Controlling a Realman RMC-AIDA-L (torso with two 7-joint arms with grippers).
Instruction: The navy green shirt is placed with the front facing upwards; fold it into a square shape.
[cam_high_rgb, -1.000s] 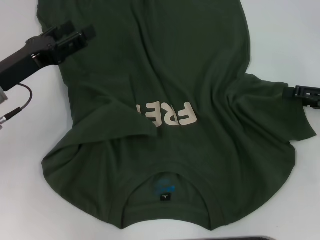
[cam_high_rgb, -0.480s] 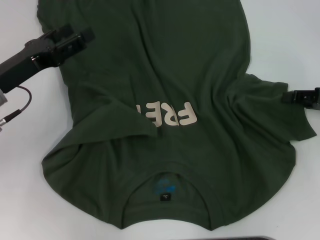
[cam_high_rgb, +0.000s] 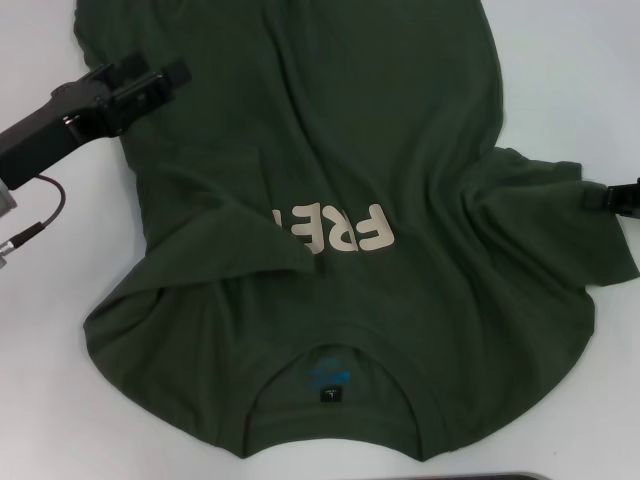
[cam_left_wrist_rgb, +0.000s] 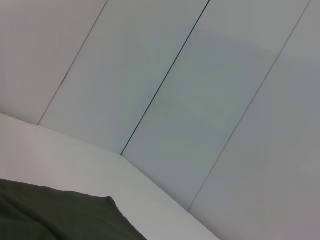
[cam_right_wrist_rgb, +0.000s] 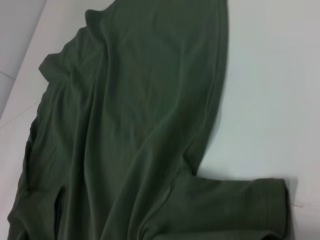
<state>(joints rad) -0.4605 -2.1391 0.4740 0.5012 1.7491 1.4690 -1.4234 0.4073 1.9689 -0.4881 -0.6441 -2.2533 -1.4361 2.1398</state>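
Note:
The navy green shirt (cam_high_rgb: 400, 120) lies front up on the white table, its collar (cam_high_rgb: 330, 385) nearest me with a blue print and a small black tag inside. Cream letters "FRE" (cam_high_rgb: 350, 230) read upside down at mid-chest. A folded-in flap of cloth (cam_high_rgb: 230, 250) covers the rest of the lettering. My left gripper (cam_high_rgb: 150, 85) hovers over the shirt's left edge at the far left. At the right border, only the tip of my right gripper (cam_high_rgb: 622, 195) shows, beside the rumpled right sleeve (cam_right_wrist_rgb: 235, 205). The right wrist view looks down the shirt's body (cam_right_wrist_rgb: 135, 115).
White table (cam_high_rgb: 560, 80) surrounds the shirt on both sides. A cable (cam_high_rgb: 45, 210) hangs under my left arm. A dark object's edge (cam_high_rgb: 490, 477) shows at the near table border. The left wrist view shows a shirt corner (cam_left_wrist_rgb: 55, 215) and grey wall panels (cam_left_wrist_rgb: 200, 75).
My right gripper has dropped slightly and is closing by the sleeve. The left gripper has shifted slightly. The shirt lies as before, except that its right sleeve has shifted slightly outward.

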